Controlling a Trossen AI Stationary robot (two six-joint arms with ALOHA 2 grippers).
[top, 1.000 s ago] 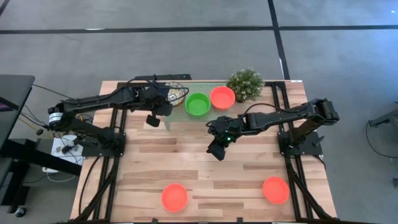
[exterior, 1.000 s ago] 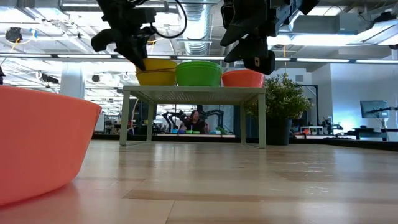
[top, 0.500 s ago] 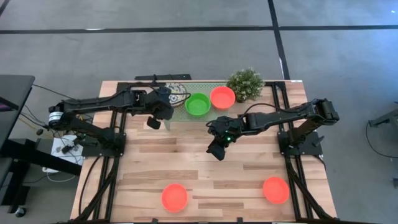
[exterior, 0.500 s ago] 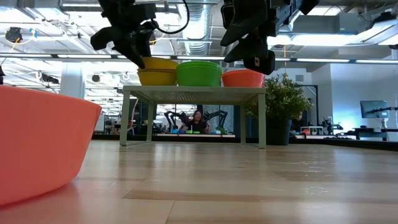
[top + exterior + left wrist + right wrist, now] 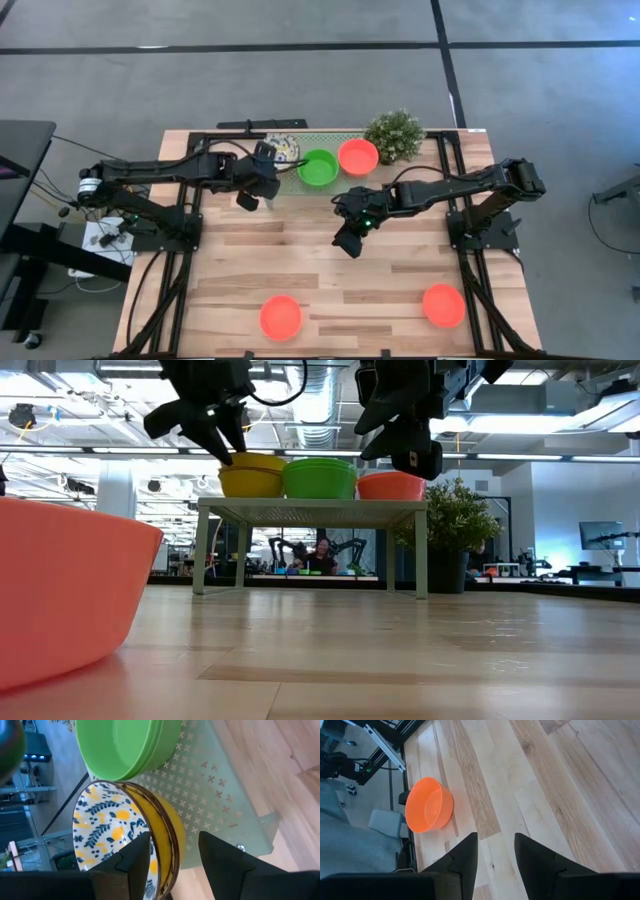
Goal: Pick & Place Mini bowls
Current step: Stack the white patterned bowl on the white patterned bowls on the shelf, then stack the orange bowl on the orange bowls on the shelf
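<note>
Left gripper [image 5: 172, 852], fingers spread and empty, straddles the rim of the patterned bowl [image 5: 107, 837] on the pale rack [image 5: 210, 795], beside the green bowl [image 5: 127, 745]. Bowl probably rigid, light, glazed-slippery; grasp at the rim. Right gripper [image 5: 492, 850] hangs open above the table [image 5: 545, 795].

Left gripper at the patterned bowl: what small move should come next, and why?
Probably open further and back away. The left gripper is open, one finger inside the patterned bowl and one outside its yellow wall, straddling the rim on the raised shelf. The bowl has just been released onto the stack.
</note>
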